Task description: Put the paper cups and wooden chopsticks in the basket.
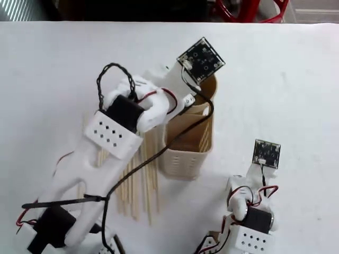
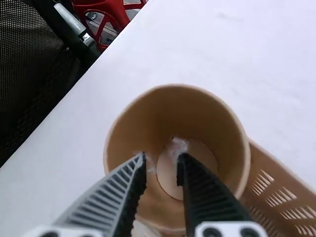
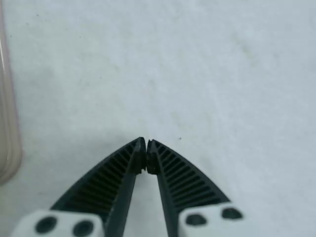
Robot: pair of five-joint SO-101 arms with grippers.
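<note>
A tan paper cup (image 2: 207,118) stands mouth up at the far end of the cream slatted basket (image 1: 183,161); in the high view the cup (image 1: 207,89) shows beside the left arm's camera board. My left gripper (image 2: 160,160) hangs over the cup's near rim, its fingers a little apart with nothing between them. Several wooden chopsticks (image 1: 139,182) lie on the table beside the basket, partly under the left arm. My right gripper (image 3: 146,145) is shut, tips touching, just above bare table.
The basket wall (image 2: 271,192) runs close beside the cup, and its rim (image 3: 6,123) is near the right gripper. The right arm (image 1: 250,214) sits at the table's near edge. The table's far edge (image 2: 74,89) borders dark mesh and a red frame.
</note>
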